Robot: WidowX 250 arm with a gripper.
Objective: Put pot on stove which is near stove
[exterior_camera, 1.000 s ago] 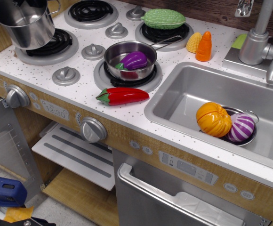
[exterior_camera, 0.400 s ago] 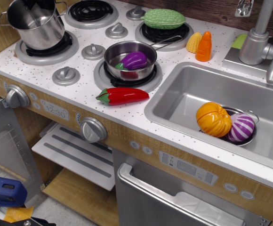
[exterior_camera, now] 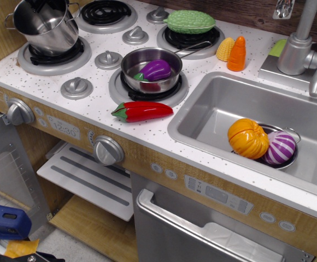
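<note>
The shiny steel pot [exterior_camera: 43,27] with two small loop handles is over the front-left coil burner [exterior_camera: 57,55] of the white speckled stove [exterior_camera: 95,90]. It tilts slightly, and its base is at or just above the coil. Only dark parts of my gripper [exterior_camera: 38,3] show at the top edge, inside the pot's rim. Its fingers are cut off by the frame, so its grip cannot be told.
A steel pan [exterior_camera: 147,73] holding a purple eggplant [exterior_camera: 157,69] sits on the front-right burner. A red pepper [exterior_camera: 142,111] lies in front of it. A green vegetable [exterior_camera: 190,22] covers the back-right burner. The sink [exterior_camera: 213,103] holds an orange pumpkin [exterior_camera: 248,138].
The pot has moved right and toward the back over the front-left burner. It went from hanging over the left edge to sitting more squarely above the coil.
</note>
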